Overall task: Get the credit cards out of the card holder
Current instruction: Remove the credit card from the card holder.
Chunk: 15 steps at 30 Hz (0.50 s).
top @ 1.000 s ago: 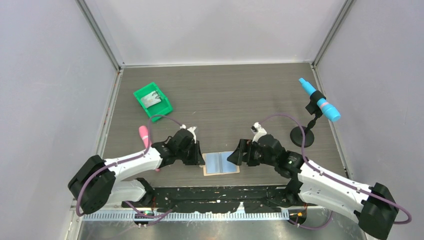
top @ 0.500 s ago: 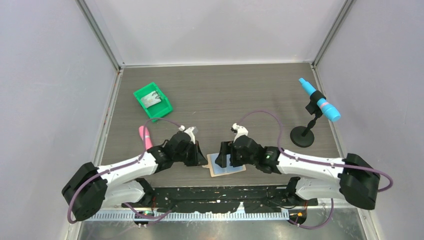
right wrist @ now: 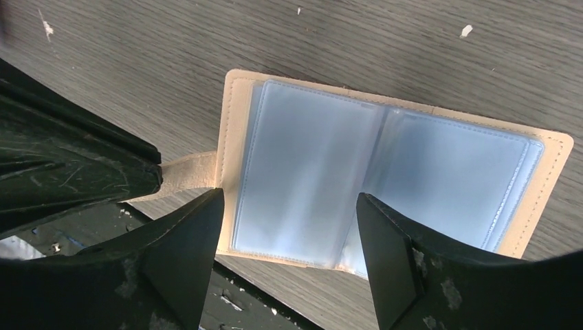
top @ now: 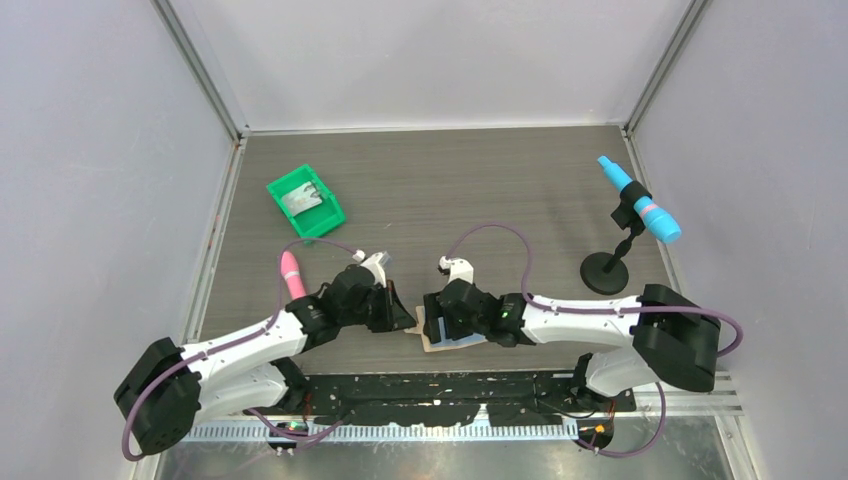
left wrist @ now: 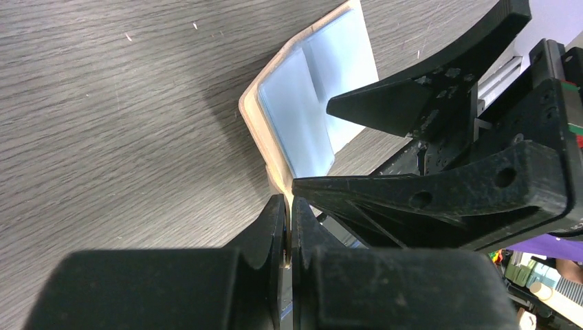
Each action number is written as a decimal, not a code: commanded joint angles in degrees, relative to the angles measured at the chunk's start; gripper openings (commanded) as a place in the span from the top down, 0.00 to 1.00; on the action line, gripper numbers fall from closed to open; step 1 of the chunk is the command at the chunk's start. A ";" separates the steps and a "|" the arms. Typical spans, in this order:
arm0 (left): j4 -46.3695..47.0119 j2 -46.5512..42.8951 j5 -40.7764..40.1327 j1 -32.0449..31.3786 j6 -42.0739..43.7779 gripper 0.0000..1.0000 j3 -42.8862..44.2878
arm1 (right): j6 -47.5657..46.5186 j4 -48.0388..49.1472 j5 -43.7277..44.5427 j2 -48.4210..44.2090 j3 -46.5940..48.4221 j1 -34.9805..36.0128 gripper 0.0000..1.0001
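card holder is spread open with its tab end lifted off the grey wood-grain table, inner side up, close to the near edge and between the two arms. two pale blue inner panels show, framed by a tan stitched border. whether those pale faces are credit cards or bare sleeves: cannot tell, no separate card edge resolves in any view. strap tab sticks out from the holder's edge on the left-arm side. left gripper is clenched flat, with a thin tan strip pinched between its fingers; the right wrist view shows the tab running straight into that tip, so it grasps the holder by the tab. right gripper hangs over the holder with jaws spread wide, one finger just outside the tab-side border and the other over the fold between the panels, grasping nothing. contact between its fingertips and the holder: cannot tell. in the top view the right gripper covers most of the holder, leaving only the near tan edge and a sliver of blue. elsewhere on the table: green bin far left with something grey inside, pink object beside the left arm, blue tool on a black stand at the right.
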 commanded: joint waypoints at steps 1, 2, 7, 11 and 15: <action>2.07 -1.16 0.01 -0.26 -0.35 1.00 -0.15 | -0.76 -0.17 3.92 1.08 2.72 0.96 0.24; 1.94 -1.24 -0.06 -0.26 -0.31 1.00 -0.07 | -0.75 -0.31 4.13 1.08 2.66 1.07 0.25; 1.00 -1.80 -0.67 -0.26 -0.02 1.00 0.12 | -0.53 -1.40 5.52 0.33 2.18 1.18 0.44; 0.31 -2.21 -1.00 -0.26 0.08 1.00 0.04 | -0.29 -2.96 6.54 -0.72 2.23 1.18 0.47; 0.23 -2.53 -1.13 -0.26 -0.09 1.00 -0.31 | -0.12 -4.50 8.03 -1.66 2.28 1.15 0.45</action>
